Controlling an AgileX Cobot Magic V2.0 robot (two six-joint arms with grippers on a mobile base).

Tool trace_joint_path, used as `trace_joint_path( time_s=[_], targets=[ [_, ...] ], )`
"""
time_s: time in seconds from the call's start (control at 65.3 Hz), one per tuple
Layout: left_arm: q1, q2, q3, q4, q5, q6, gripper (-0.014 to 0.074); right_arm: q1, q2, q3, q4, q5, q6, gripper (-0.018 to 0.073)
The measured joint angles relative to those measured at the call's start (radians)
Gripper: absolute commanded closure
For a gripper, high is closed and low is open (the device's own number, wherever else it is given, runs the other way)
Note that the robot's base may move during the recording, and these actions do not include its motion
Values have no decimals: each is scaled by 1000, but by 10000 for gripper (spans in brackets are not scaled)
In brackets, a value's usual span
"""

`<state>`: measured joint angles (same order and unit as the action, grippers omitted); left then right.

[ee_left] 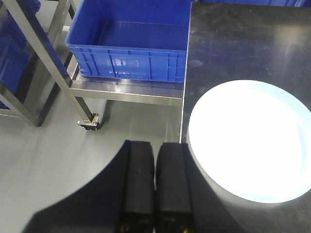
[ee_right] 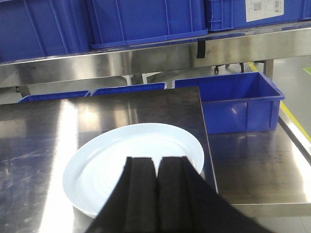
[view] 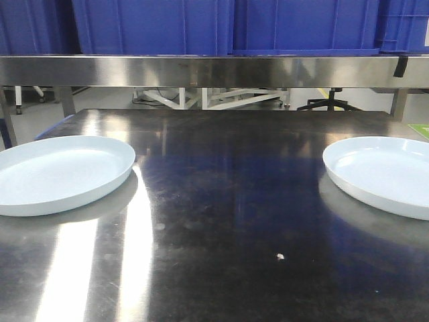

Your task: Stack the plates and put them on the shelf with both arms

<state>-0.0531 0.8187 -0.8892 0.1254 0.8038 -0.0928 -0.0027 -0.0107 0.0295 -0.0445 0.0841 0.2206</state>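
Two pale blue-white plates lie flat on the steel table, one at the left (view: 57,172) and one at the right (view: 385,173), far apart. Neither arm shows in the front view. In the left wrist view the left gripper (ee_left: 155,145) is shut and empty, hanging over the table's left edge beside the left plate (ee_left: 250,141). The right gripper (ee_right: 156,160) is also shut with nothing held, above the near side of the right plate (ee_right: 131,160). The shelf rail (view: 214,70) runs across the back above the table.
Blue crates (view: 221,25) sit on the shelf above the rail. A low cart left of the table holds an open blue crate (ee_left: 129,46). Another blue crate (ee_right: 238,102) stands on a lower steel surface to the right. A small white crumb (view: 280,255) lies on the table.
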Motion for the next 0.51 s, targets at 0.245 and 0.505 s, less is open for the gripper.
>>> trace_joint_path(
  time_s=[0.245,0.505],
  targets=[
    [0,0,0,2,-35,0,514,0,0,0,0,0,0,511],
    [0,0,0,2,-50,0,514,0,0,0,0,0,0,511]
  ],
)
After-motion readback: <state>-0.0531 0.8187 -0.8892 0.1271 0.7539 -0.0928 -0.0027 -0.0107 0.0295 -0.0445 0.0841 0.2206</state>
